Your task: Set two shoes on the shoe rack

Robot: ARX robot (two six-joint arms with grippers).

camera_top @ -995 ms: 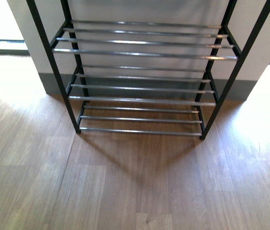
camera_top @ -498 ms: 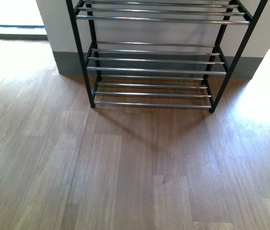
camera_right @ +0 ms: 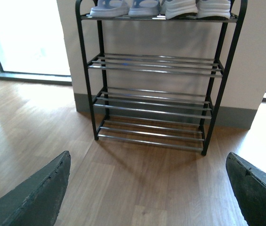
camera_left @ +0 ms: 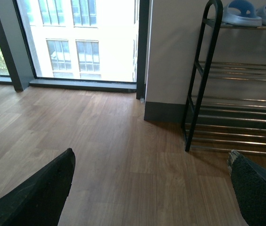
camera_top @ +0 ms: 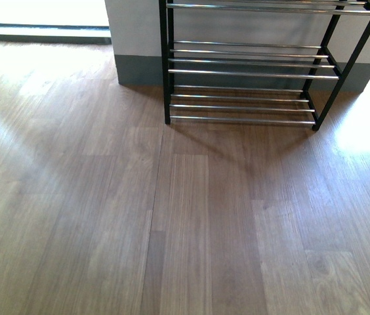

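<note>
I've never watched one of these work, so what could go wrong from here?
The shoes sit in a row on the top tier of the rack, some toes past the front bar; a bump to the light frame might tip one off. Both grippers, left and right, are open and empty. The front view shows only the lower tiers, so it cannot check the shoes.

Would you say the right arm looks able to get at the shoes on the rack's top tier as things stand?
Probably not yet. The right gripper is open and empty, with bare floor before the shoe rack and nothing in the way, but the shoes sit on the top tier, well off from it.
</note>
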